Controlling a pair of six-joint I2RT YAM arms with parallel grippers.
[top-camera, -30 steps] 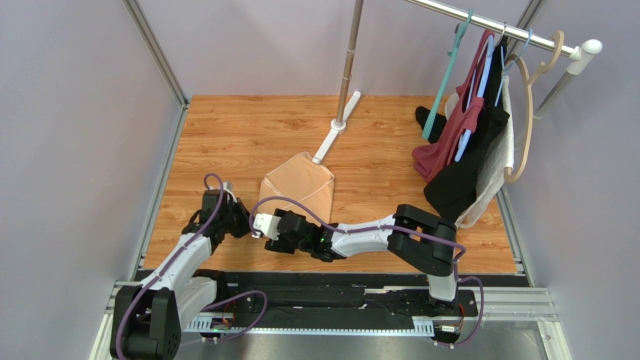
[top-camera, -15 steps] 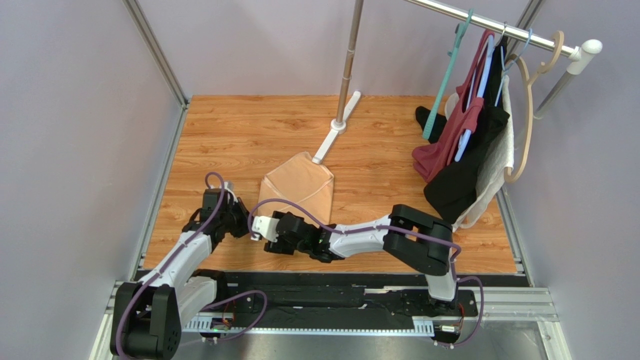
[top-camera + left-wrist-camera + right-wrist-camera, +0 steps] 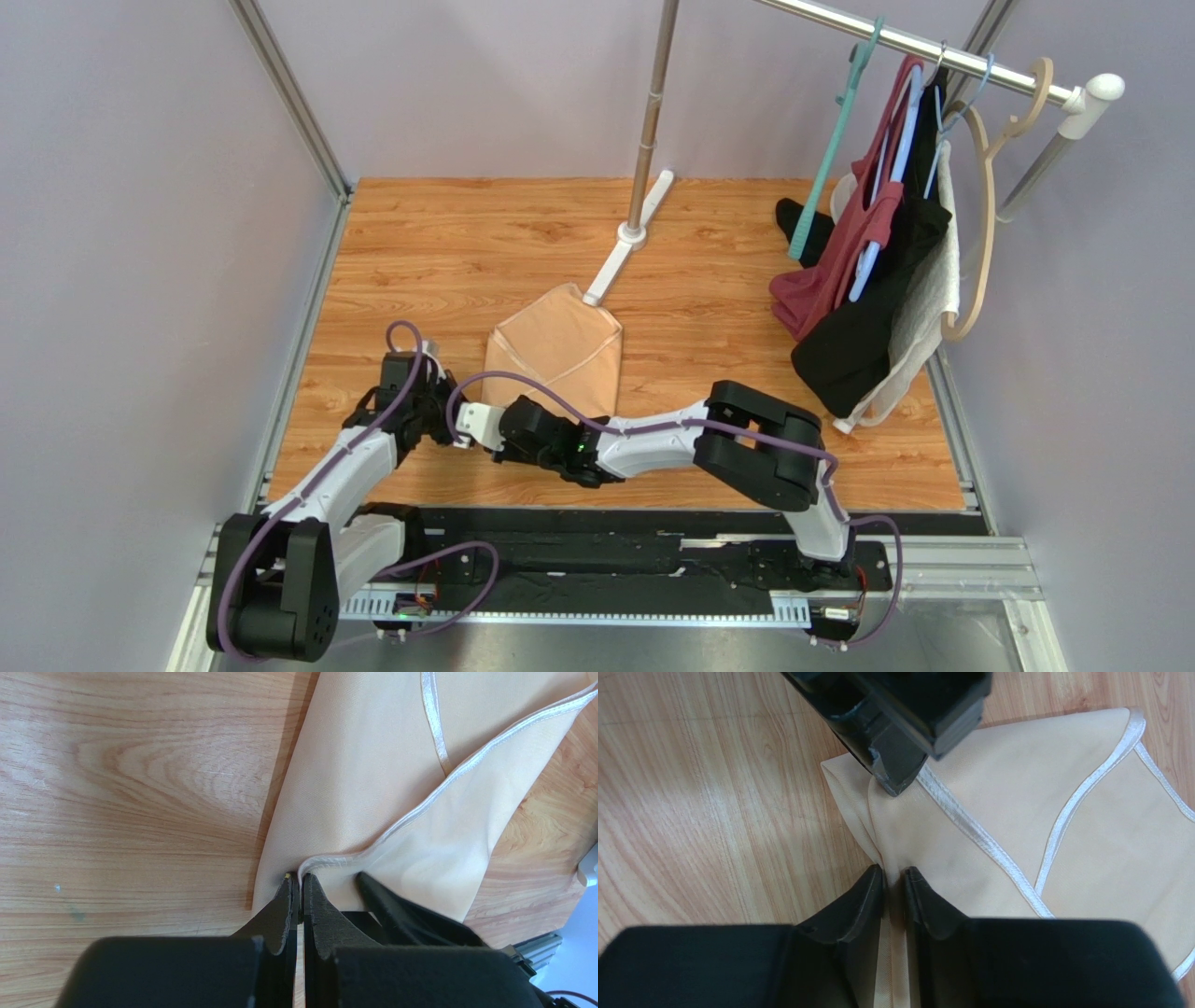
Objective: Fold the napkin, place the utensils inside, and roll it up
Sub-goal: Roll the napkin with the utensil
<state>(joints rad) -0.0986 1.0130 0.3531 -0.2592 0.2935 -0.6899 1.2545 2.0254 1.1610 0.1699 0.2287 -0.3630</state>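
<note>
The peach-tan napkin point(image 3: 554, 350) lies folded on the wooden table, its white-hemmed layers overlapping point(image 3: 1032, 812). My left gripper point(image 3: 296, 880) is shut on the near-left corner of the napkin point(image 3: 393, 777), pinching the hemmed edge. My right gripper point(image 3: 892, 875) is shut on a raised fold of the same corner, right beside the left gripper point(image 3: 899, 728). In the top view both grippers meet at that corner, the left gripper point(image 3: 446, 420) from the left and the right gripper point(image 3: 477, 424) from the right. The utensils are out of view.
A metal pole with a long white foot point(image 3: 624, 252) stands behind the napkin. Dark red, black and white garments point(image 3: 877, 266) hang on a rack at the right. A metal rail point(image 3: 302, 322) borders the table's left edge.
The right arm has slid left to the napkin's near-left corner and its jaws have closed on the fabric. The left gripper has kept its hold in place.
</note>
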